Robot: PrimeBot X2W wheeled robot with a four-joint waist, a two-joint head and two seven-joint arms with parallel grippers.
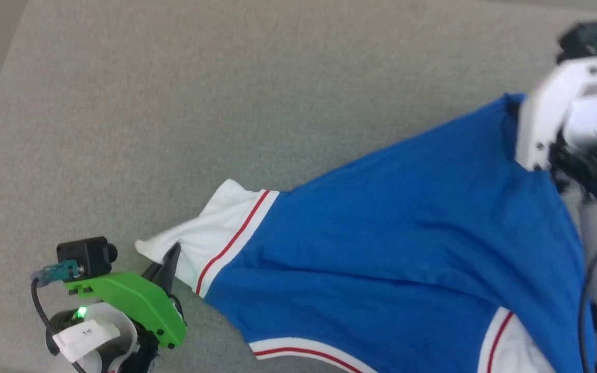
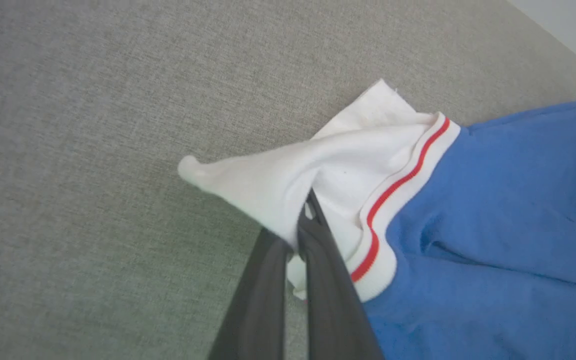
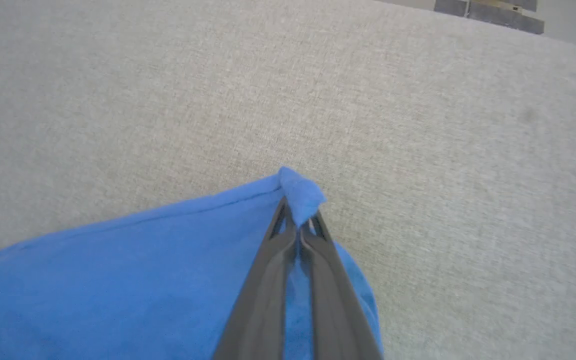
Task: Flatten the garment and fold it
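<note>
Because I want the garment spread taut over the grey surface, my left gripper is clenched on the white sleeve edge and my right gripper on a blue corner, holding the fabric stretched between them.

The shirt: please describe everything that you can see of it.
The shirt is soft blue jersey with white sleeves and red-striped white trim. It is pulled taut between two hands over a grey cloth surface. The left hand is shut on a white sleeve; the right hand on a blue corner. Few creases show.
</note>
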